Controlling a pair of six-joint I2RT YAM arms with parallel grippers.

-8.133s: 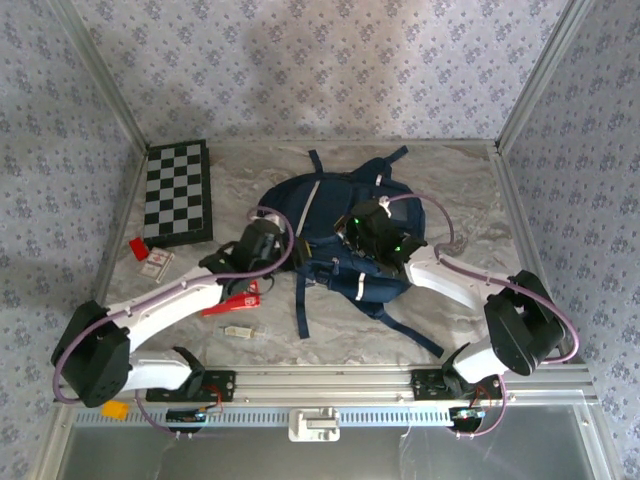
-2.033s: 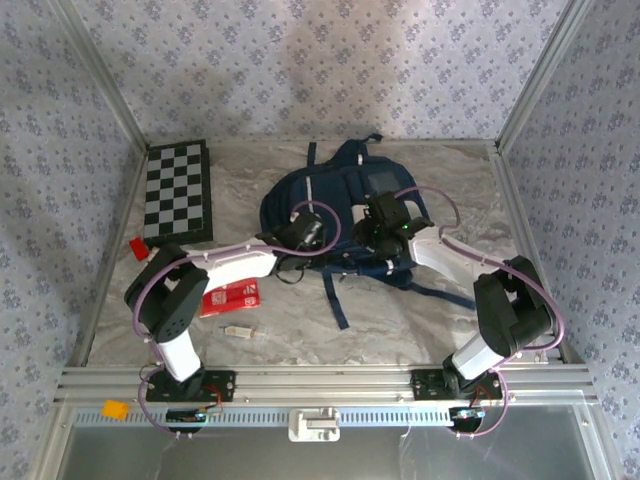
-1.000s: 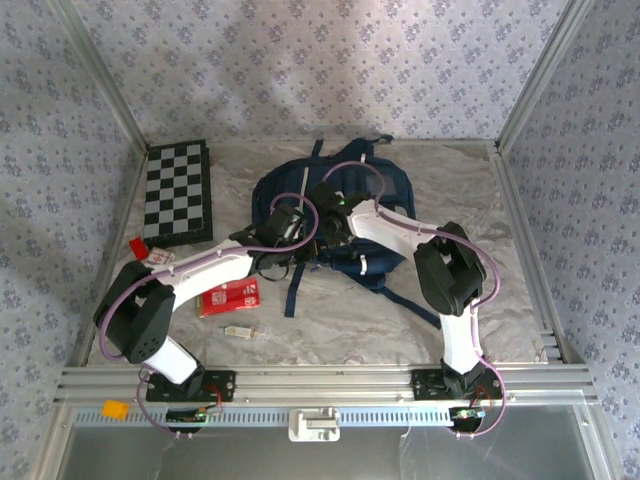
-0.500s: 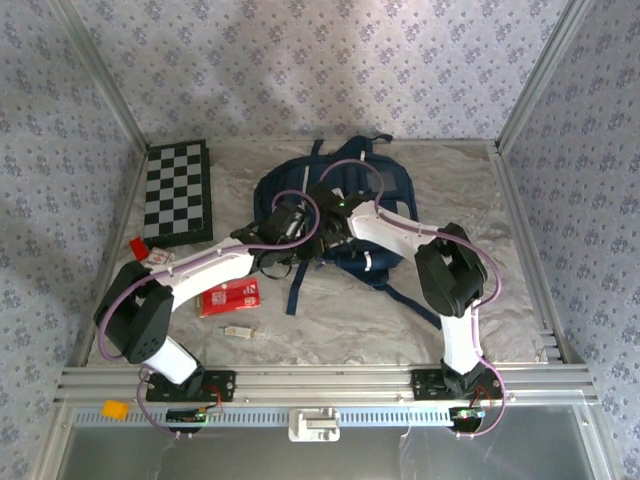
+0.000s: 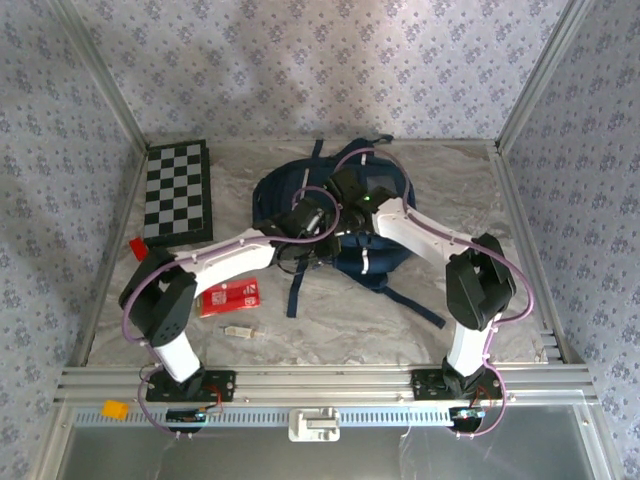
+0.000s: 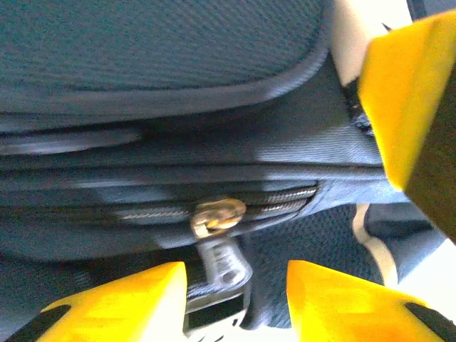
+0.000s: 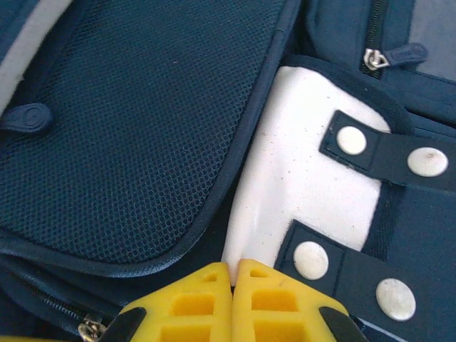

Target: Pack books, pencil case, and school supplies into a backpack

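**Clerk:** Where is the backpack, and how do the arms stand to it?

**Inspector:** The navy backpack (image 5: 272, 192) lies at the middle of the marbled table (image 5: 460, 200), towards the back. Both arms reach in over it, and their wrists meet above its centre.

**Clerk:** State of the left gripper?

**Inspector:** The left gripper (image 6: 235, 276) is parted to a moderate gap and is clamped on nothing. Its yellow fingers (image 6: 121, 303) sit close up against the backpack's zip line. The brass-coloured zip slider (image 6: 217, 214) is just above the gap. Its metal pull tab (image 6: 224, 263) hangs down between the fingers, nearer the left-hand one in that view. I cannot tell whether it touches that finger.

**Clerk:** And the right?

**Inspector:** The right gripper (image 7: 232, 268) has its fingers pressed flat together. The tips sit at the lower edge of a pale patch (image 7: 299, 185) on the front pocket, beside a mesh panel (image 7: 128, 142). Two dark straps with pale snap studs (image 7: 351, 140) cross the patch. I cannot tell whether any fabric is pinched.

**Clerk:** Other task items?

**Inspector:** The red pencil case (image 5: 231, 297) lies flat on the table to the near left of the backpack, beside the left arm and well apart from both grippers. The pale stick (image 5: 238, 331) lies just nearer than it.

**Clerk:** Any legible markings?

**Inspector:** The pencil case has white printing, too small to read. I can read no brand or lettering on the backpack or the zip.
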